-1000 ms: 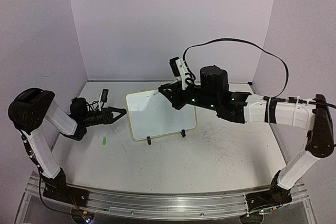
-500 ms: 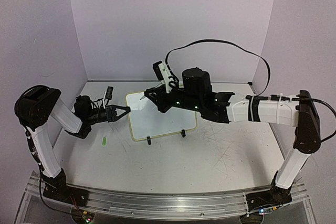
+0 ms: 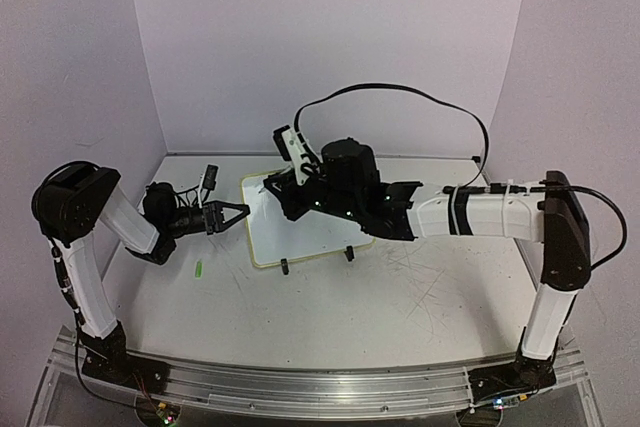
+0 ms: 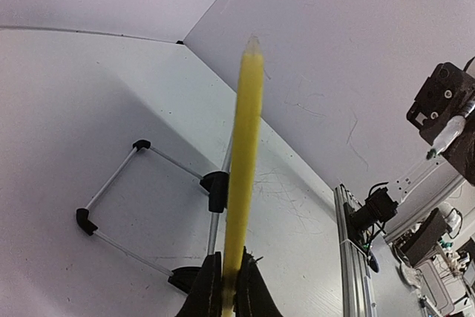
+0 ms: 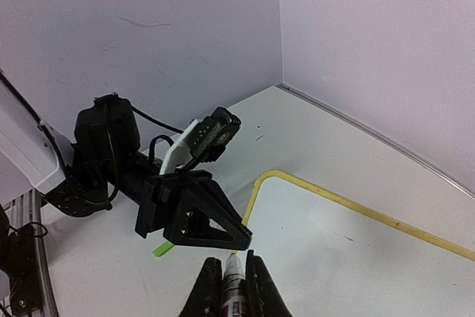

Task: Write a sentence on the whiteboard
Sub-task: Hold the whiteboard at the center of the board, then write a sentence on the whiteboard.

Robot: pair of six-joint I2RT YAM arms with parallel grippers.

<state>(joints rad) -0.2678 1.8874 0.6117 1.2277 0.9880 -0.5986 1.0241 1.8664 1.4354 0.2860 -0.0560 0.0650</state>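
Observation:
The whiteboard point(image 3: 312, 235) stands tilted on two black feet at the table's middle, white with a pale yellow frame point(image 5: 338, 197). My left gripper point(image 3: 243, 210) is shut on its left edge; in the left wrist view the yellow edge point(image 4: 245, 146) runs up from between the jaws point(image 4: 228, 281). My right gripper point(image 3: 270, 188) hovers over the board's upper left corner, shut on a marker point(image 5: 234, 278) whose tip points at the frame just beside the left gripper's fingertips point(image 5: 239, 238). No sentence shows on the board's face.
A small green marker cap point(image 3: 198, 269) lies on the scratched table left of the board, also visible as a green strip point(image 5: 163, 249) under the left gripper. Lilac walls close in the back and sides. The right arm's cable point(image 3: 400, 92) loops above the board.
The left gripper has closed on the board's left edge. The right arm has swung left, carrying the marker from the board's top middle to its upper left corner.

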